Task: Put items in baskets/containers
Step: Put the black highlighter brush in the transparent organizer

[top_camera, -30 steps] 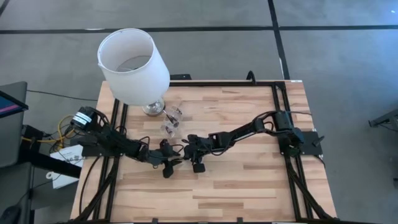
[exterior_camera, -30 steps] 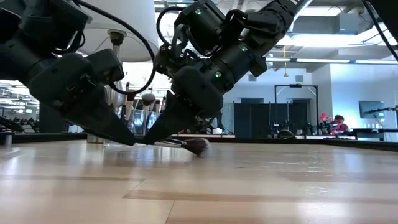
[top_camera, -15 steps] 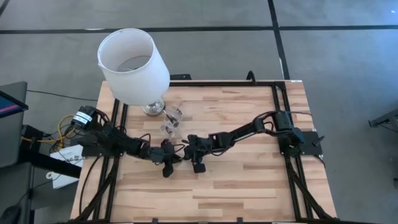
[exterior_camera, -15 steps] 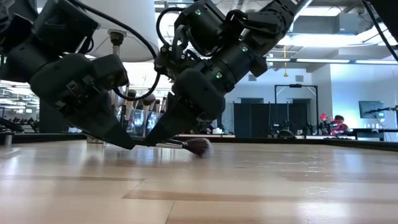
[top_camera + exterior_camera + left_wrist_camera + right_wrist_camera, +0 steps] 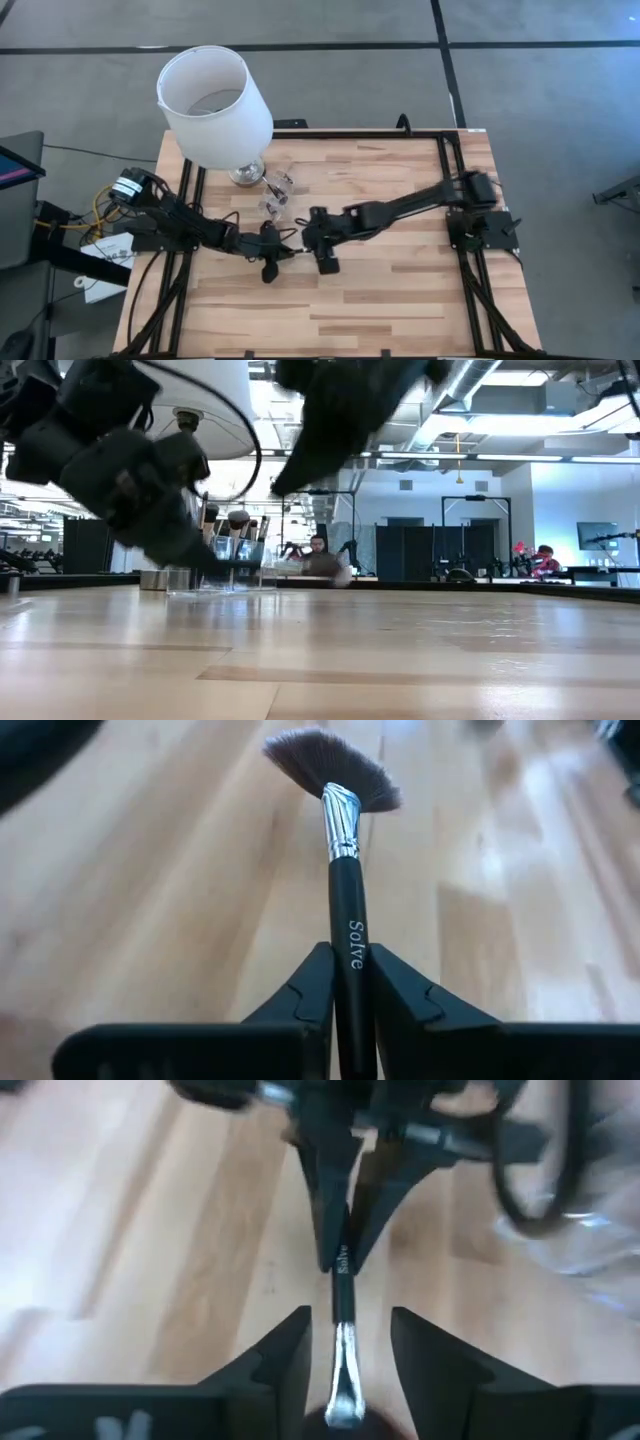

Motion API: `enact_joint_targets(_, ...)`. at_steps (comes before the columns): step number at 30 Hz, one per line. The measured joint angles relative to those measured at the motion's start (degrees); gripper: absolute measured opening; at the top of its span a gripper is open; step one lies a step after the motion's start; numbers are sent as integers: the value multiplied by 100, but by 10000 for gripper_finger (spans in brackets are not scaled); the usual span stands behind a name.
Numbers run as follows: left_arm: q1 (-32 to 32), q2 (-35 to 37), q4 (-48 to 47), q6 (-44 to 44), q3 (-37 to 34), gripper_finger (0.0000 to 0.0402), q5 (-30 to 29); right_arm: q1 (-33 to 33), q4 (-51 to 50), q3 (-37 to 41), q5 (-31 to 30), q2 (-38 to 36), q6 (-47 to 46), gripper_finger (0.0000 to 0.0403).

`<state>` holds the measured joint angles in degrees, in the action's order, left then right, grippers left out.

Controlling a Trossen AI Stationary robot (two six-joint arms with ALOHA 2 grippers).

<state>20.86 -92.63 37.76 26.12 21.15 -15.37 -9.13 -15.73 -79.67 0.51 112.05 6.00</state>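
A fan brush (image 5: pixel 348 870) with a black handle, a silver ferrule and a wide dark head (image 5: pixel 335 765) sticks out of my left gripper (image 5: pixel 350 982), which is shut on it left of the table's middle (image 5: pixel 275 250). My right gripper (image 5: pixel 345 1335) hovers open just above the brush's ferrule (image 5: pixel 343 1370), one finger on either side, touching nothing. A small clear cup (image 5: pixel 277 193) stands behind both grippers with several brushes (image 5: pixel 235 520) upright in it. My left gripper pinches the brush's black handle (image 5: pixel 352 1005) between its two fingers, just behind the white lettering. The fingers come from the table's left, slanting down, and lie along the handle. The brush points on past the fingertips, its fan head (image 5: pixel 325 565) off the table.
A lamp with a large white shade (image 5: pixel 215 95) stands on a silver base (image 5: pixel 247 172) at the far left, close behind the cup. Bare wood (image 5: pixel 400 300) lies to the near and right sides. A person (image 5: pixel 318 550) shows in the room beyond the table.
My right gripper has let go of the fan brush and gone up, away from the table. My left gripper has kept its place with the brush, whose head has come up off the wood.
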Motion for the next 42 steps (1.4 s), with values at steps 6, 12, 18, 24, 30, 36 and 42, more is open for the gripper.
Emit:
enact_joint_targets(6, 2, 1056, 1, -812, -18, 43, -310, -469, -1936, -412, -1404, -1439, -568, 148)
enact_joint_targets(12, 24, 2369, -15, -1830, -241, 42, -1134, -1176, -1148, 869, -3473, -2541, -1007, 149)
enact_joint_targets(18, 24, 3016, 164, -2842, -343, 41, -1778, -1093, 3484, 3012, -3677, -2361, -163, 148)
enact_joint_targets(24, 10, 2933, 679, -3499, -341, 41, -2122, -423, 7933, 3482, -2990, -1097, 179, 145)
enact_joint_targets(30, -15, 2833, 684, -3668, -343, 41, -2424, 13, 9371, 3032, -2064, -97, -423, 145)
enact_joint_targets(36, -4, 2777, 704, -3662, -343, 42, -2407, 246, 9423, 2670, -1708, 237, -603, 145)
enact_joint_targets(42, 20, 2768, 691, -3628, -343, 42, -2393, 254, 9407, 2546, -1719, 253, -603, 144)
